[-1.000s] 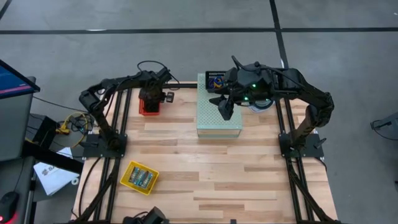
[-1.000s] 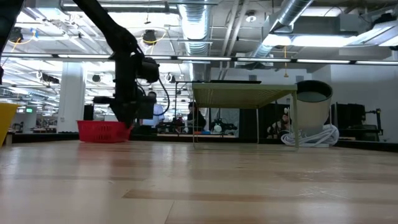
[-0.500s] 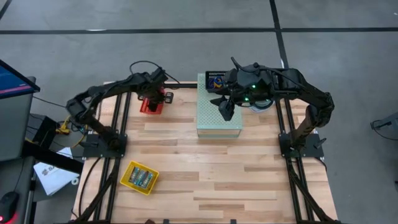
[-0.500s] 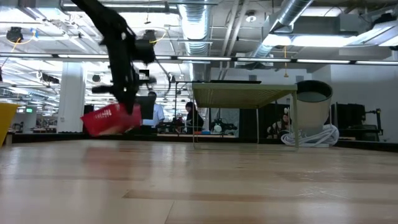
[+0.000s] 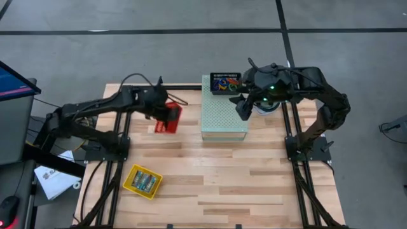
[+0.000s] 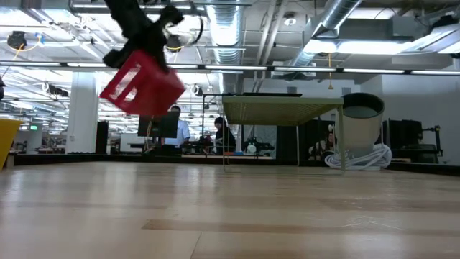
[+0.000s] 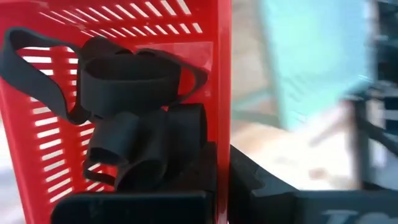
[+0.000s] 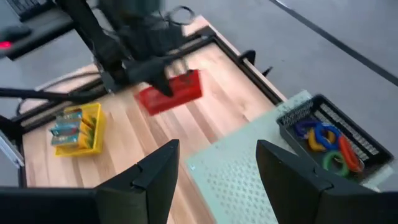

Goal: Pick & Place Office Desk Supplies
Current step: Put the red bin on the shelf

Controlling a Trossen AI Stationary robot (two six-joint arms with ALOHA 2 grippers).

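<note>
Two baskets of small supplies are in play, and the red slatted basket (image 5: pixel 168 117) is the one in hand: the left pincer (image 5: pixel 159 112) is clamped together on its rim and holds it tilted in the air above the counter (image 5: pixel 210 178), between the counter's left edge and the pale green perforated box (image 5: pixel 224 117). Inside it the left wrist view shows a heap of black bands (image 7: pixel 134 134) piled against the slats, loose and free to slide. I judge the basket light and fairly stiff, thin plastic that may flex at the wall, so a rim grip suits it, but the tilt matters: the bands are soft and flexible, and a steeper angle could spill them. The right pincer (image 5: pixel 243 107) hangs with its fingers apart over the far right part of the green box, close to a dark tray (image 8: pixel 339 134) that holds coloured elastic loops (image 8: pixel 323 140); those are soft, springy and best pinched across the band. A yellow bin (image 5: pixel 142 181) with green-blue packets (image 5: pixel 145 182) sits at the near left of the counter.
</note>
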